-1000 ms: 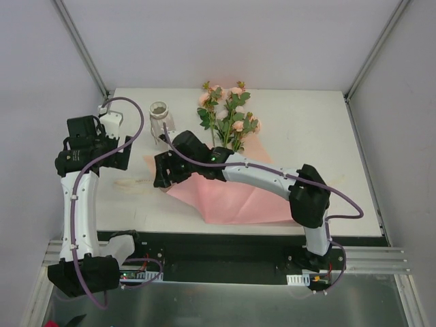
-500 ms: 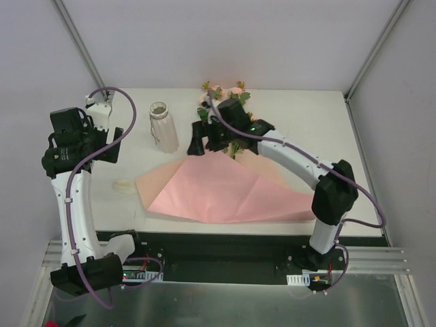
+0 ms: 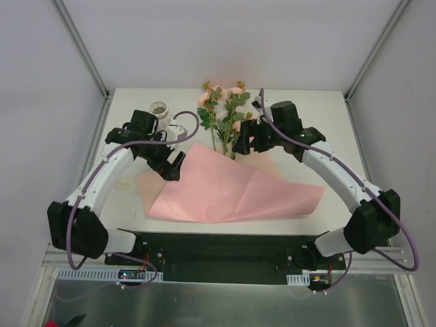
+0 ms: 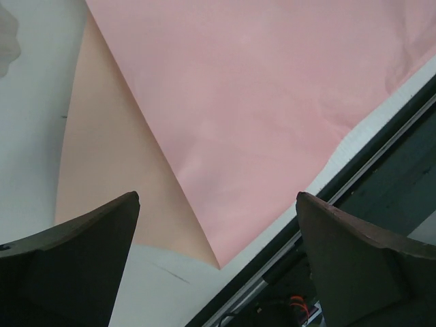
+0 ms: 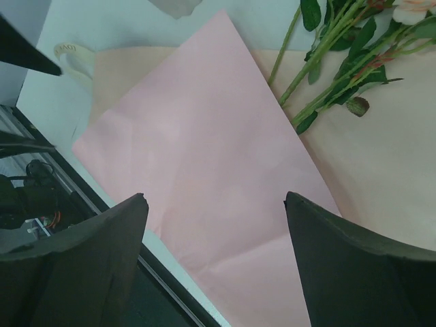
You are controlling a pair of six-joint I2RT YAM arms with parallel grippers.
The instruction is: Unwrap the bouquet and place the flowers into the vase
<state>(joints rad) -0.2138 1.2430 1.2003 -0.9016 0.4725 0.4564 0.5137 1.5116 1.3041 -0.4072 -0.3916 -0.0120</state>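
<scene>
Top external, peach-pink flowers (image 3: pixel 223 112) on pink paper (image 3: pixel 238 194), left pincer (image 3: pixel 174 167) and right pincer (image 3: pixel 240 144) apart

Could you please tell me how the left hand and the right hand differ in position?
The left hand is above the pink paper's left part, near the vase; the right hand is at the flowers' stems, farther back. The left hand's camera shows no flowers; the right hand's shows stems. Both are open and empty.
</scene>
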